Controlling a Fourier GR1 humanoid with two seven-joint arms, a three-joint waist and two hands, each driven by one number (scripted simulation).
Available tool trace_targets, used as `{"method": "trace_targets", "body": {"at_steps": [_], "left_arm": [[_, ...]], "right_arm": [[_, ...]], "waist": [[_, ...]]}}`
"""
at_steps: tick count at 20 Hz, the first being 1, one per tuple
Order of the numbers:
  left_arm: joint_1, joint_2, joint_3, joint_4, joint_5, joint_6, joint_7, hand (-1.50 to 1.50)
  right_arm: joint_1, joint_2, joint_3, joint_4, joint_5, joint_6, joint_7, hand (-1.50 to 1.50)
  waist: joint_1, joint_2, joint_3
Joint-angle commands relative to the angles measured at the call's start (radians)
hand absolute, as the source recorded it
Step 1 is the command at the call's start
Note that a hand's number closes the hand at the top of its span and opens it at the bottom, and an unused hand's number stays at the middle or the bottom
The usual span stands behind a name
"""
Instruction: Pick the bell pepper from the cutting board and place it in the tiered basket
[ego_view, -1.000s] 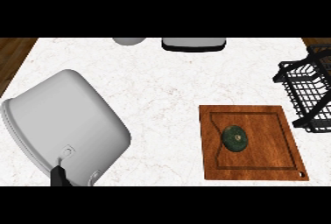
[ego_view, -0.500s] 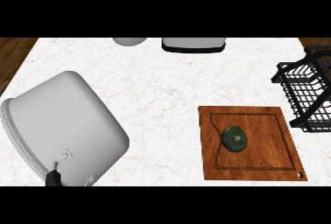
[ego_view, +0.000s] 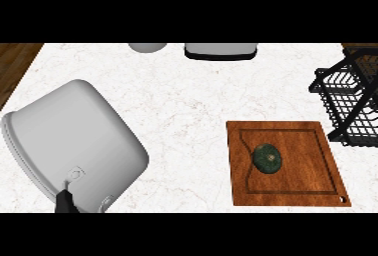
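Note:
A dark green bell pepper (ego_view: 267, 158) lies near the middle of the wooden cutting board (ego_view: 310, 187), at the right of the white marble counter. The black wire tiered basket (ego_view: 353, 100) stands just beyond the board, at the right edge, partly cut off. My left forearm (ego_view: 74, 145) fills the lower left as a big grey shape. Only a small black part of the left hand (ego_view: 65, 202) shows at the lower edge, far from the pepper. The right hand does not show.
At the counter's back edge sit a pale round object (ego_view: 148, 47) and a grey, dark-rimmed object (ego_view: 220, 51), both cut off. Wooden floor (ego_view: 15, 60) shows past the counter's left edge. Bare marble (ego_view: 192, 110) lies between my forearm and the board.

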Motion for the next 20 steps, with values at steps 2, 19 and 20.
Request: {"method": "trace_targets", "body": {"at_steps": [2,19,20], "left_arm": [[-0.063,-0.031,0.01,0.104,-0.013,0.016,-0.017,0.0],[0.066,-0.01,0.035,0.012,0.002,0.015,-0.014,0.0],[0.058,0.002,0.037,-0.024,0.01,0.006,0.016,0.0]], "right_arm": [[-0.001,-0.004,-0.025,0.051,-0.134,-0.166,-0.129,-1.5],[0.415,0.131,-0.161,-0.956,0.016,0.036,0.256,-1.5],[0.464,0.157,-0.182,-1.029,-0.016,0.068,0.261,-1.5]], "waist": [[-0.004,0.015,0.004],[-0.069,-0.008,0.001],[-0.067,-0.007,0.002]]}}
